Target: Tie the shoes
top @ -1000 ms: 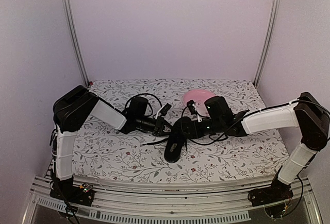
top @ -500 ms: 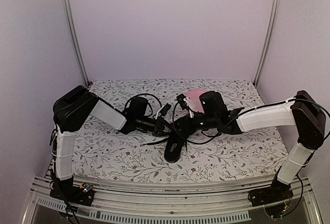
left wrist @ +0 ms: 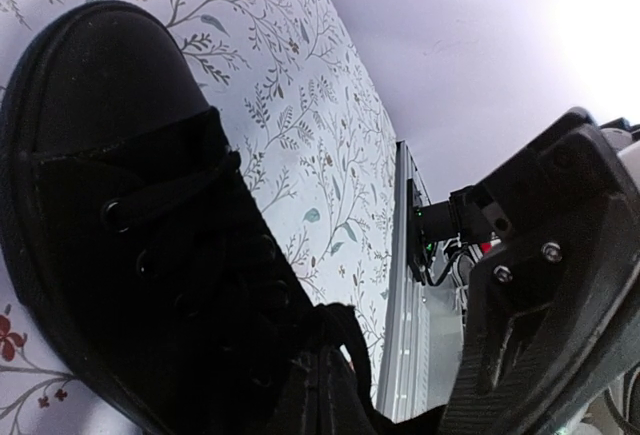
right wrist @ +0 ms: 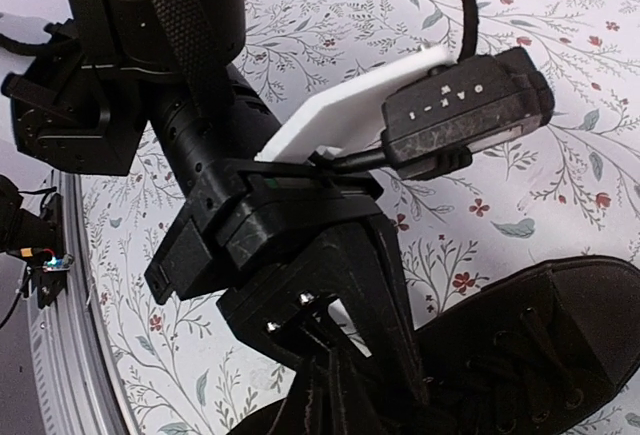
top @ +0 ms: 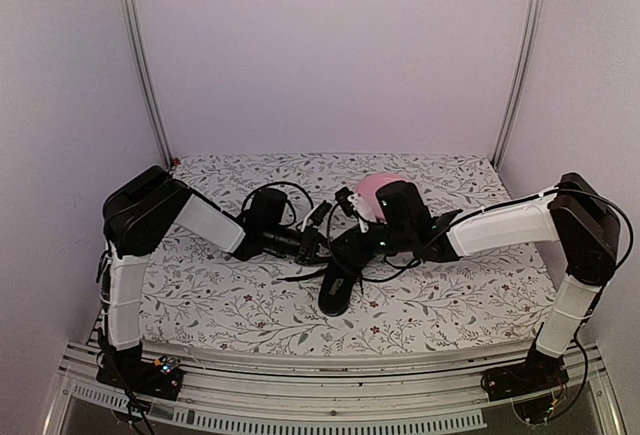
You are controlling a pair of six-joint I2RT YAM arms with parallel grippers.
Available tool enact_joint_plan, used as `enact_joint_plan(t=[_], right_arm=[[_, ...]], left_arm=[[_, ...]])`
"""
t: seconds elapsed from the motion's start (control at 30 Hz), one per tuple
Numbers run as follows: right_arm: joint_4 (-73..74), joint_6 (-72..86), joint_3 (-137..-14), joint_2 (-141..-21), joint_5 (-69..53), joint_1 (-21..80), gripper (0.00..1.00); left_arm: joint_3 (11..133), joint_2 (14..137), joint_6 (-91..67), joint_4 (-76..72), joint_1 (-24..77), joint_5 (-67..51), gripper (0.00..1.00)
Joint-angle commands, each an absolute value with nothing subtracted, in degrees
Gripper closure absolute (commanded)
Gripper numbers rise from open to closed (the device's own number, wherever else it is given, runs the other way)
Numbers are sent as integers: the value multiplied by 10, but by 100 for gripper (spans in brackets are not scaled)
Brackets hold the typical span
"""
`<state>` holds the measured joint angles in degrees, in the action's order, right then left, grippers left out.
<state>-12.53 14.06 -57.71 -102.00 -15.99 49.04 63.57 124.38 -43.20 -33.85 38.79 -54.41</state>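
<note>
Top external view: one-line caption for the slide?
Left gripper and right gripper close together at the far end of the black shoe, pink plate just behind.

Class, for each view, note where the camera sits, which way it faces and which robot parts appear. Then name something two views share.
Top external: above and behind the bases, looking down at the table; left arm and right arm meet over the shoe.
Left wrist: on the left arm, close over the shoe's laced front; own fingers unclear.
Right wrist: above the shoe, facing the left gripper and its camera.
Shared: the shoe, in all three.
</note>
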Motion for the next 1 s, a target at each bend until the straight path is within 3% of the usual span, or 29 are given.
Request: enact_joint_plan(t=[0.0, 0.43, 0.97], right_arm=[[-120, 159, -584, -1013, -104, 488, 98], [-129, 238, -535, -1007, -125, 406, 98], [-160, 259, -518, -1013, -165, 390, 98]], left_arm=[[624, 1224, -433, -352, 387, -539, 100], [597, 1206, -427, -354, 376, -509, 100], [537, 1180, -459, -413, 349, -473, 100]])
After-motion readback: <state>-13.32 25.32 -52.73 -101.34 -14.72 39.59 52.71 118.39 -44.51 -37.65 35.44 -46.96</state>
